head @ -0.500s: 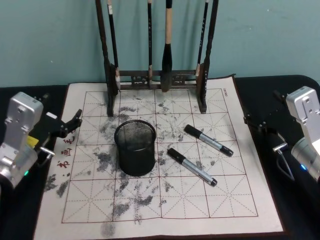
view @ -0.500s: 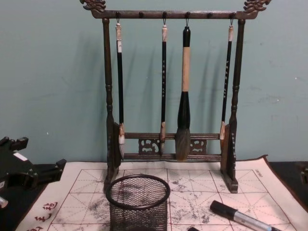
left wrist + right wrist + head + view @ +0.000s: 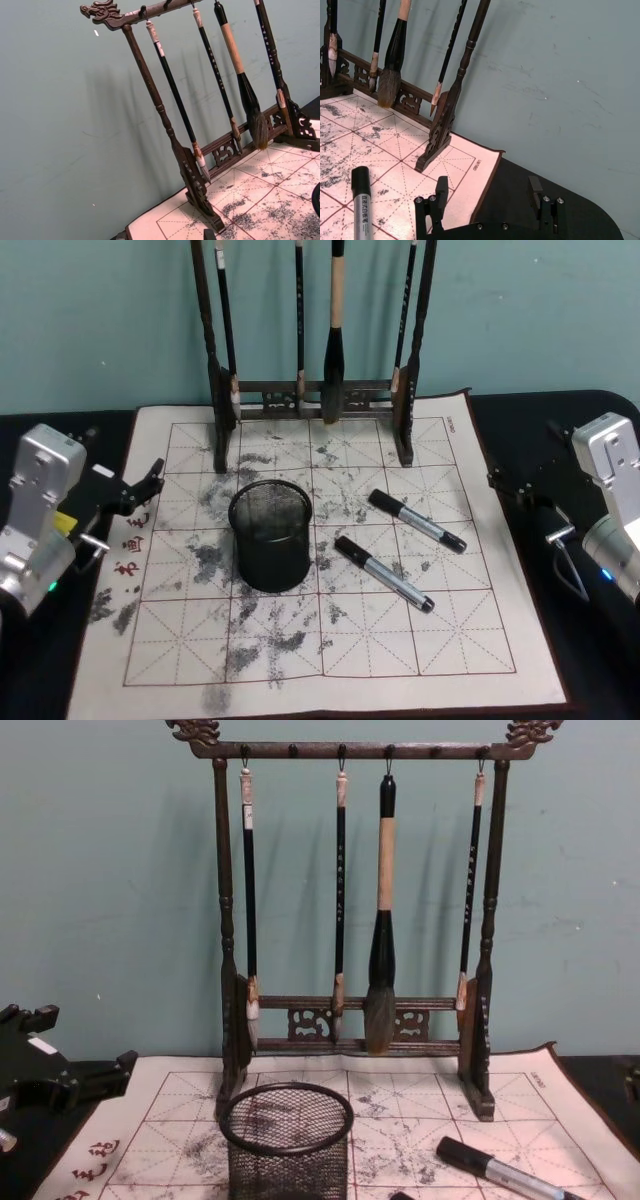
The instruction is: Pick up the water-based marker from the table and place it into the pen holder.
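Two black-and-silver water-based markers lie on the ink-stained grid mat (image 3: 300, 660), one further back (image 3: 416, 520) and one nearer (image 3: 383, 573). They are right of the pen holder (image 3: 270, 535), a black wire-mesh cup standing upright mid-mat. The chest view has the pen holder (image 3: 286, 1140) low in the middle and the far marker (image 3: 495, 1168) at the lower right. My left gripper (image 3: 140, 490) hovers open over the mat's left edge, holding nothing. At the mat's right edge, my right gripper (image 3: 487, 187) is open and empty, with a marker (image 3: 362, 200) lying to its left.
A tall dark wooden brush rack (image 3: 315, 400) with several hanging brushes stands along the back of the mat, against a teal wall. Black tabletop (image 3: 560, 430) borders the mat on both sides.
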